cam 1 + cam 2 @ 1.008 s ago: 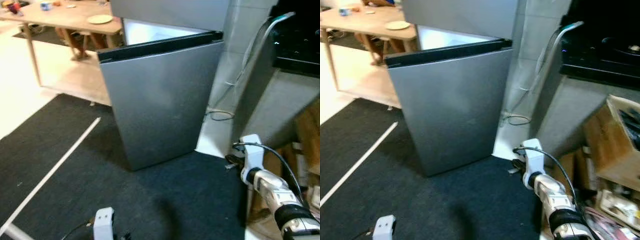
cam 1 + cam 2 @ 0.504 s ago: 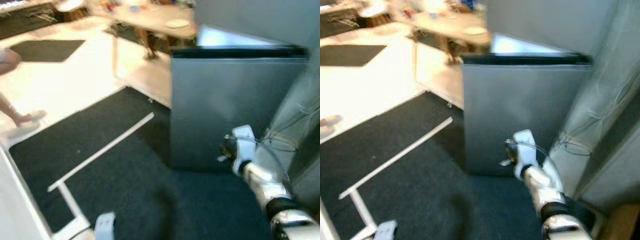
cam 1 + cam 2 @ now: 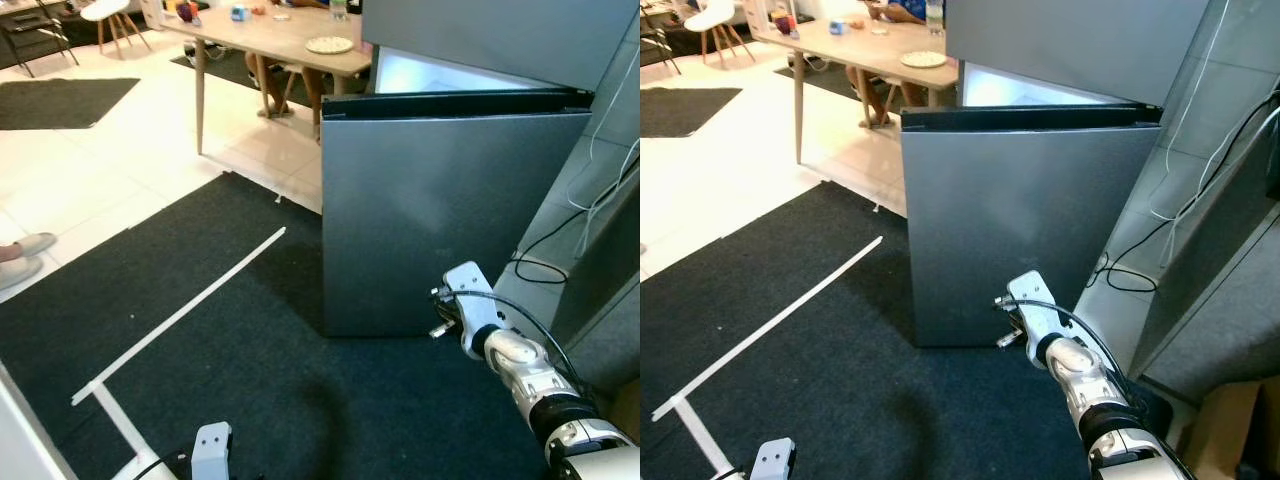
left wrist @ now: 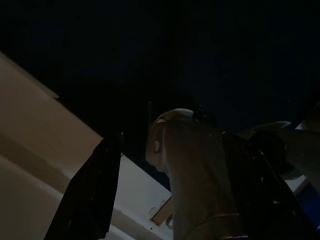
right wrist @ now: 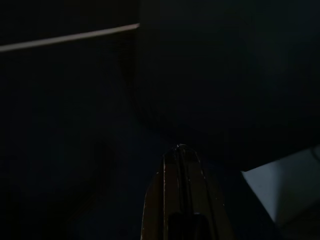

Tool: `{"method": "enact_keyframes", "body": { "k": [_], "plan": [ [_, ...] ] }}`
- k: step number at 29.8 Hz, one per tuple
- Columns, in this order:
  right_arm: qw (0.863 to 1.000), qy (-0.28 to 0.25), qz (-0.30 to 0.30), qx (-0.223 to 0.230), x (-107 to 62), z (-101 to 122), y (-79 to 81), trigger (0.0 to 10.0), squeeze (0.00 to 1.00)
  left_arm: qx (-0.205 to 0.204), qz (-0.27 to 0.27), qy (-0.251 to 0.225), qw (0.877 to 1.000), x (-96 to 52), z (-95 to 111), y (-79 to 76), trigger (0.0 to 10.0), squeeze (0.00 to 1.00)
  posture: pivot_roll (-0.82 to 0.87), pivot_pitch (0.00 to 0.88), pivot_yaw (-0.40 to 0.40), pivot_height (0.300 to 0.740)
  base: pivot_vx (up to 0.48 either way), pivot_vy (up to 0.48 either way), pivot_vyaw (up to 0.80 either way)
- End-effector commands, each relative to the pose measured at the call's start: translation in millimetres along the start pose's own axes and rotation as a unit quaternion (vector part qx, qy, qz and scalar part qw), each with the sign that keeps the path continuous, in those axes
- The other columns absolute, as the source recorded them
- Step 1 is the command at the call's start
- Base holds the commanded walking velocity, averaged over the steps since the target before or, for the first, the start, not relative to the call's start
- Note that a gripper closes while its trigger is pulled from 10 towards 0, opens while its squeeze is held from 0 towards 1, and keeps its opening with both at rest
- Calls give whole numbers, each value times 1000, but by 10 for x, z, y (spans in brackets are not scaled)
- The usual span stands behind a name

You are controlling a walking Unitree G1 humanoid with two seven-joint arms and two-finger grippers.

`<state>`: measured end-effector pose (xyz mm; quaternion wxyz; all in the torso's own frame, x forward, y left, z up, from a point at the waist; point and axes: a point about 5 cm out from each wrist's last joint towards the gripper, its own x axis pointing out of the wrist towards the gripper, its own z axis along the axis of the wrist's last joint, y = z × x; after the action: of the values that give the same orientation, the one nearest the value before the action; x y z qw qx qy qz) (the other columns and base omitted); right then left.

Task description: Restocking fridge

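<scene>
Straight ahead stands the fridge [image 3: 455, 200], a grey steel unit whose lower door [image 3: 1020, 225] hangs ajar, swung out toward the robot with a black seal along its top edge. Behind that edge a strip of lit interior [image 3: 440, 75] shows white, and the upper door [image 3: 1070, 40] above it looks closed. The fridge base sits on a dark carpet [image 3: 250, 370] that covers the floor before the robot.

At about four o'clock in the head views, the right arm [image 3: 1080, 375] reaches forward and low, its white wrist block near the bottom corner of the lower door. The right claw [image 5: 181, 195] appears in its own wrist view as two black fingers pressed together to a single point, so it is closed on nothing, aimed at the dark door face and carpet. The left claw [image 4: 165, 180] hangs low at about seven o'clock; its wrist view is very dark, showing two black fingers spread wide apart with a paler shape between them, so it is open.

A white line [image 3: 180, 315] crosses the carpet from eight o'clock toward the fridge. Farther back, at eleven o'clock, a wooden tabletop [image 3: 270, 30] carries a plate [image 3: 329, 45]. Loose cables [image 3: 1140, 250] trail along the wall at two o'clock.
</scene>
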<state>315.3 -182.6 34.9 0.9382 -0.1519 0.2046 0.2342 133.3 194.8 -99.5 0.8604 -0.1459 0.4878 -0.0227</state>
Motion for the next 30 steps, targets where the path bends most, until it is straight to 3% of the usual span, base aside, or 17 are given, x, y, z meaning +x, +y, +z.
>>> {"method": "enact_keyframes", "body": {
  "k": [1, 9, 22, 30],
  "plan": [
    [999, 3, 49, -16, 19, -20, 128, 10000, 0, 4, -4, 5, 1000, 6, -20, -24, 10000, 0, -22, 10, -11, 740, 345, 0, 0],
    [990, -4, 133, -44, 36, 12, 323, 10000, 0, 4, -5, 6, 1000, 3, -27, -21, 10000, 0, -22, 10, -11, 740, 357, 0, 0],
    [985, -34, 164, -31, 26, 139, 305, 10000, 0, 6, -8, 6, 1000, 6, -29, -31, 10000, 0, -19, 7, -13, 740, 365, 0, 0],
    [989, -28, 135, -45, 35, 175, 221, 10000, 0, 8, -8, 7, 1000, 6, -32, -33, 10000, 0, -19, 2, -14, 740, 365, 0, 0]
  ]
}}
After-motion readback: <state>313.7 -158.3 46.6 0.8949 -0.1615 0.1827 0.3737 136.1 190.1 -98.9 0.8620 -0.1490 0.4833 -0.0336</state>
